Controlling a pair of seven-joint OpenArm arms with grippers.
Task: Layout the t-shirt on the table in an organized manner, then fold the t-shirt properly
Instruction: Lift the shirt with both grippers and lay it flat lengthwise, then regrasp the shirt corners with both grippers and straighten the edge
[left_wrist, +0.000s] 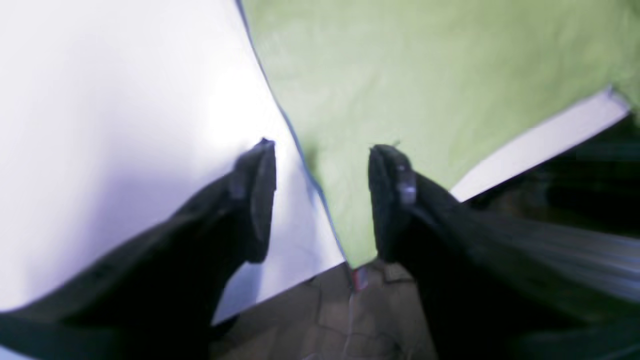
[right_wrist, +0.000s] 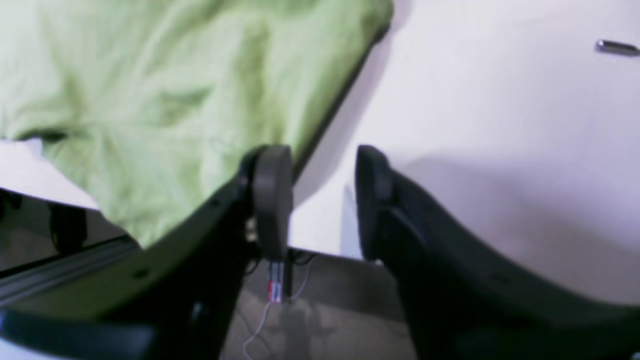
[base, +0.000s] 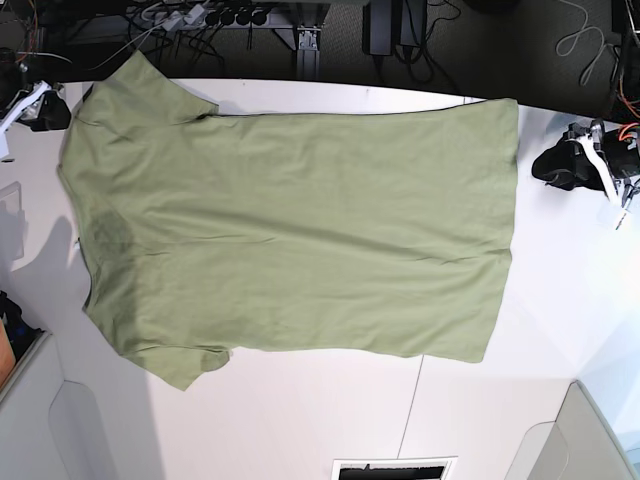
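Note:
The olive-green t-shirt lies spread flat on the white table, collar end to the left and hem to the right. My left gripper hovers at the table's far right edge, just off the hem corner. In the left wrist view it stands open over the edge of the t-shirt, with nothing between its fingers. My right gripper sits at the far left corner by the upper sleeve. In the right wrist view it is open over bare table, the t-shirt beside its left finger.
Cables and a power strip run behind the table's far edge. A small metal pin lies on the table. A thin seam crosses the tabletop, and a dark slot sits at the near edge. The floor shows below both grippers.

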